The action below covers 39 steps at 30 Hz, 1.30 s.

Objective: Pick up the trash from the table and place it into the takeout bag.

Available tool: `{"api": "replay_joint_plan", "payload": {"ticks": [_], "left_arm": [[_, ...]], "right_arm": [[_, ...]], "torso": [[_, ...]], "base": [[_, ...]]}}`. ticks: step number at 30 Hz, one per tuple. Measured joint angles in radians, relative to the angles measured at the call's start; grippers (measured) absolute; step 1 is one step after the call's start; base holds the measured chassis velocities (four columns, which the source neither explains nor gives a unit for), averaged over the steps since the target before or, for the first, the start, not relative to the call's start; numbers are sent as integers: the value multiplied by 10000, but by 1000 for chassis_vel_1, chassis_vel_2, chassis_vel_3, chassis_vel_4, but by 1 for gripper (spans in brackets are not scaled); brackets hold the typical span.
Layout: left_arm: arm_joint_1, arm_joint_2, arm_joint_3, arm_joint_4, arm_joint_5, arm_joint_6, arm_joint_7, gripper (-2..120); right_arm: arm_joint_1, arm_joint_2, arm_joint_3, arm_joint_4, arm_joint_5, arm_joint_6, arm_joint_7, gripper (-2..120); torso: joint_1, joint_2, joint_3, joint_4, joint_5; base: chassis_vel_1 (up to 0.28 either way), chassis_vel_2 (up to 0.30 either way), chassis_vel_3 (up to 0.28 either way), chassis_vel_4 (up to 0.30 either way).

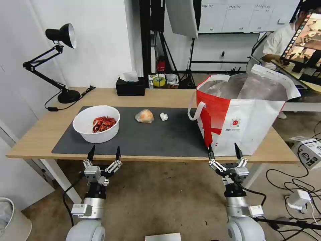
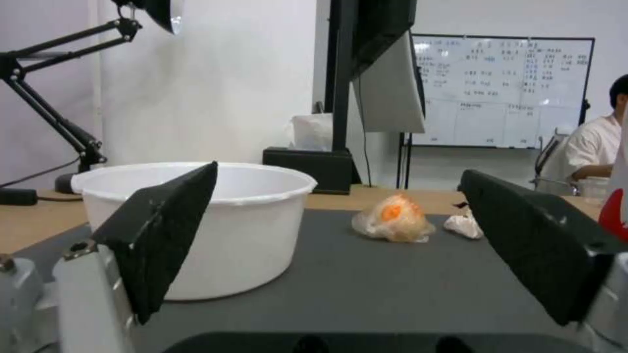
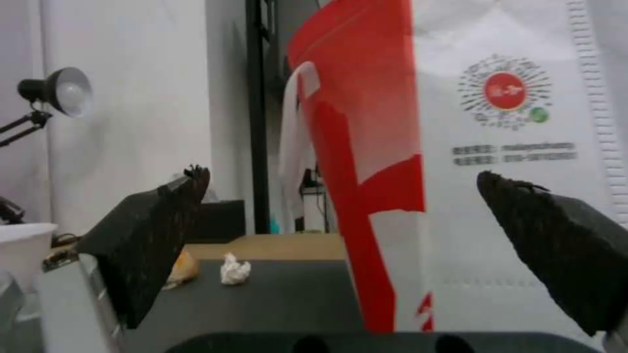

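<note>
Bowl (image 1: 96,124) with red shells on mat (image 1: 167,137), left part of table (image 1: 36,140); just beyond left gripper (image 1: 104,154), fingers wide, empty, at near table edge. Lump (image 1: 144,115) and tissue (image 1: 163,116) mid-mat, side by side, between bowl and bag (image 1: 240,113). Bag upright at right end, mouth open, directly ahead of right gripper (image 1: 223,150), fingers wide, empty. Judgement: left arm nearer all three items. Head view shows shells in bowl; left wrist view shows wall and rim, contents hidden.

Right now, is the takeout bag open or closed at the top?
Open. The takeout bag stands upright on the table, its mouth spread wide with the silver foil lining visible inside.
</note>
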Motion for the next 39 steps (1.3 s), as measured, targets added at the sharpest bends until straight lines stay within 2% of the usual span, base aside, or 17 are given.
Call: {"api": "replay_joint_plan", "payload": {"ticks": [20,23,30,39], "left_arm": [[-2,-274,112,-25,186,6,1,100],[8,-295,116,-33,195,6,1,100],[40,-315,120,-71,233,6,1,100],[79,-368,140,-105,275,4,-1,100]], "right_arm": [[767,-150,-1514,-35,-390,-757,584,100],[920,-228,-1766,13,-427,-1164,892,100],[1471,-443,-2355,191,-446,-2761,1649,100],[2015,-653,-2730,284,-48,-3817,2113,100]], "torso": [[0,0,0,0,0],[0,0,0,1,0],[-1,0,0,1,0],[0,0,0,0,0]], "base": [[0,0,0,0],[0,0,0,0],[0,0,0,0],[0,0,0,0]]}}
